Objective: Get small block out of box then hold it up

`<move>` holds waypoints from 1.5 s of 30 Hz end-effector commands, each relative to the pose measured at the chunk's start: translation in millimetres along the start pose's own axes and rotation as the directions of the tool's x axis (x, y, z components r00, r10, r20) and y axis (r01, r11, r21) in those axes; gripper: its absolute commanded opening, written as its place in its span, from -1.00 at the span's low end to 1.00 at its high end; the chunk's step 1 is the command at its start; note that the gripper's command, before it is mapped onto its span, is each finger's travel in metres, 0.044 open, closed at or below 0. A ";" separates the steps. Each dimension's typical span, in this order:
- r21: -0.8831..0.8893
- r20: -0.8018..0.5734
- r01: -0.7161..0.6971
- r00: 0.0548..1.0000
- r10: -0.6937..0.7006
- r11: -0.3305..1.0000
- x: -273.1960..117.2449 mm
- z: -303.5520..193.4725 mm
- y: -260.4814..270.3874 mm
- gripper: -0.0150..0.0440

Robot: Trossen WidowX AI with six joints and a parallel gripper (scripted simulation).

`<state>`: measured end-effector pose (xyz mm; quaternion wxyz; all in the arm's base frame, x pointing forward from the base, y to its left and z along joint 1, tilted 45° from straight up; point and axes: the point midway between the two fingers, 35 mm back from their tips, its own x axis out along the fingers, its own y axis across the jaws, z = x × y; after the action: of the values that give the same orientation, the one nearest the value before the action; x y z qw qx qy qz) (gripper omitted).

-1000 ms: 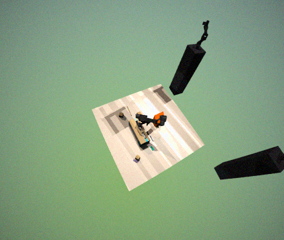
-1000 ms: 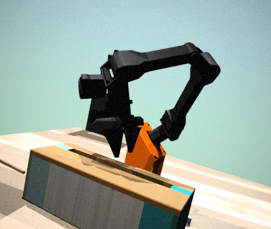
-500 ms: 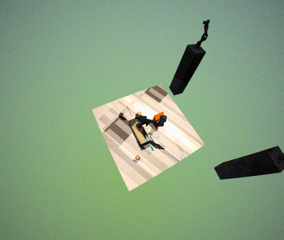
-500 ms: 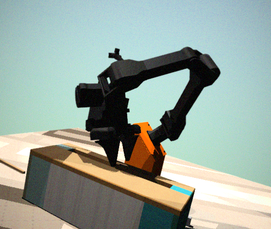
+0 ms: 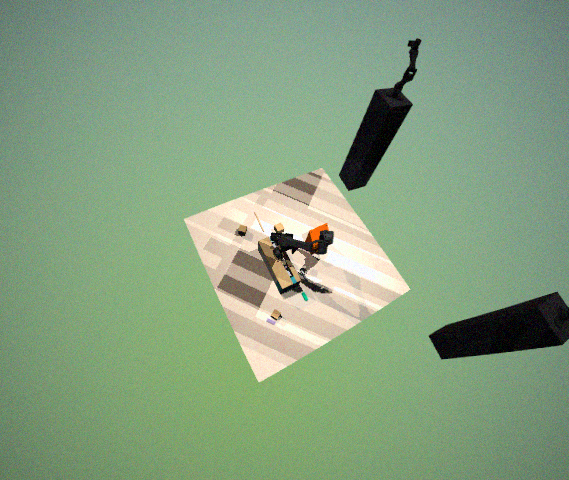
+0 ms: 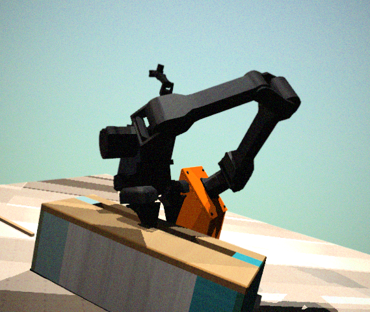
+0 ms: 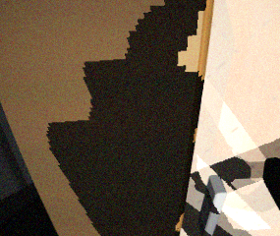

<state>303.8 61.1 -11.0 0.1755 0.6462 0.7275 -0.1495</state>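
Observation:
The box (image 5: 276, 268) (image 6: 191, 251) (image 7: 41, 59) has a tan top with a long narrow slot and cyan patches at both ends. In the exterior view its near wall is grey with teal end sections. My gripper (image 6: 160, 223) is open and empty. It points down at the middle of the box; one fingertip is at the top beside the slot, the other behind it. Whether a tip is inside the slot cannot be told. In the wrist view one dark finger shows at the right edge, over the table side. The small block and the shelf are not visible in any view.
The orange arm base (image 5: 317, 236) (image 6: 195, 208) stands close behind the box. Tan cubes (image 5: 242, 230) (image 5: 276, 314) lie off both sides, another (image 5: 278, 227) near one end. A thin stick (image 5: 258, 222) (image 6: 7, 221) and a teal piece (image 5: 304, 296) lie on the table.

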 end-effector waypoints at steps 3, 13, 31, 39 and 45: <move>0.009 -0.007 0.001 1.000 -0.001 1.000 10.2 3.3 -1.9 0.86; 0.000 -0.003 0.001 1.000 -0.001 1.000 11.9 -3.1 0.0 0.86; 0.001 -0.005 0.002 1.000 -0.002 1.000 22.1 -31.5 0.2 0.86; 0.001 -0.005 0.002 1.000 -0.002 1.000 26.5 -44.0 0.3 0.86; 0.001 -0.006 0.002 1.000 -0.002 1.000 29.8 -53.6 0.4 0.86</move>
<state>300.2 107.1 20.3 0.1770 0.6453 0.7285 -0.1467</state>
